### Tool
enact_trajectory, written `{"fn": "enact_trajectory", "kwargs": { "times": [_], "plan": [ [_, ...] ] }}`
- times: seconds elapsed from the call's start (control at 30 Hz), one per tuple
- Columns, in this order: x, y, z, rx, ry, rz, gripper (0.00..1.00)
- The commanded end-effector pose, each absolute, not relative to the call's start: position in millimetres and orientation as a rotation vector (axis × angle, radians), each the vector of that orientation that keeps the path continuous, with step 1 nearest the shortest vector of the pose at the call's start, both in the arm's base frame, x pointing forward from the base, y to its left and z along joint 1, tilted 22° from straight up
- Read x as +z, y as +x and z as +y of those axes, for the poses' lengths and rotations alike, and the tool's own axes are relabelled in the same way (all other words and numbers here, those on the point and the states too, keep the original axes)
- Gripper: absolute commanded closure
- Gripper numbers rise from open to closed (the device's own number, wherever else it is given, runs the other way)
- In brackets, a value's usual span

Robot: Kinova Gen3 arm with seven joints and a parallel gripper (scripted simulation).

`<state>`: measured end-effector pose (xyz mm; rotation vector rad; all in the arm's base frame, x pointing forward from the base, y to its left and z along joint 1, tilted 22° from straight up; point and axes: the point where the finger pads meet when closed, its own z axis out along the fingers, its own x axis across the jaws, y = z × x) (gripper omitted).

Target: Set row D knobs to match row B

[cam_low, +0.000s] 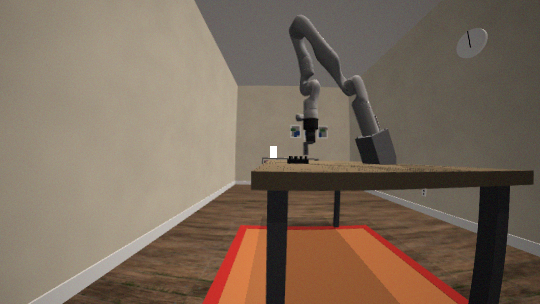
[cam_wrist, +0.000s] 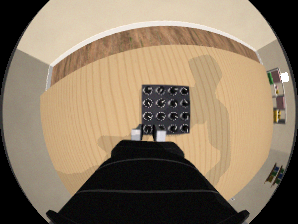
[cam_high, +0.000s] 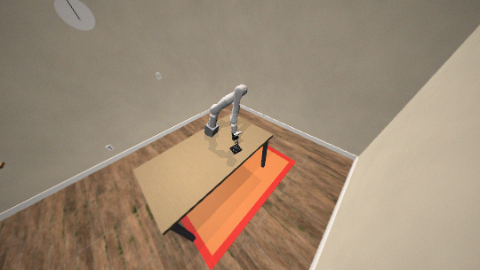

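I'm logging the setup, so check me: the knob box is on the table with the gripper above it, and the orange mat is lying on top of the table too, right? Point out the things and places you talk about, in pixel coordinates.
Not quite: the orange mat (cam_high: 267, 178) (cam_low: 310, 265) lies on the floor, as the exterior view shows. The rest can stand.

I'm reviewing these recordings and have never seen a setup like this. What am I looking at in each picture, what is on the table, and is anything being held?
The machine is one grey jointed arm, mounted on a table. The top picture looks down from high up; the exterior one looks along the room at about table height; the wrist one looks past the gripper.

On the table sits a dark knob box with four rows of four knobs. The gripper's fingers stand partly open at a corner knob; whether they grip it, I cannot tell.
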<state>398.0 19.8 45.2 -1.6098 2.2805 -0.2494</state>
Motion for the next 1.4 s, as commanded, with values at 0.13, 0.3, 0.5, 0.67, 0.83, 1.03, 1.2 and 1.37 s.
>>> {"fn": "enact_trajectory", "kwargs": {
  "times": [0.13,0.3,0.5,0.67,0.83,1.03,1.2,1.37],
  "plan": [
    [45.9,397.5,20.6,-0.25,-1.61,2.277,0.54],
    [45.9,397.5,20.6,-0.25,-1.61,2.277,0.54],
    [45.8,397.6,20.6,-0.25,-1.61,2.277,0.54],
    [44.3,398.1,20.7,-0.25,-1.61,2.277,0.54],
    [42.6,398.9,20.7,-0.25,-1.61,2.277,0.54],
    [37.9,400.8,21.0,-0.25,-1.61,2.277,0.54],
    [34.6,402.1,21.1,-0.25,-1.61,2.277,0.54],
    [33.5,402.7,21.2,-0.25,-1.61,2.277,0.54]
  ]
}}
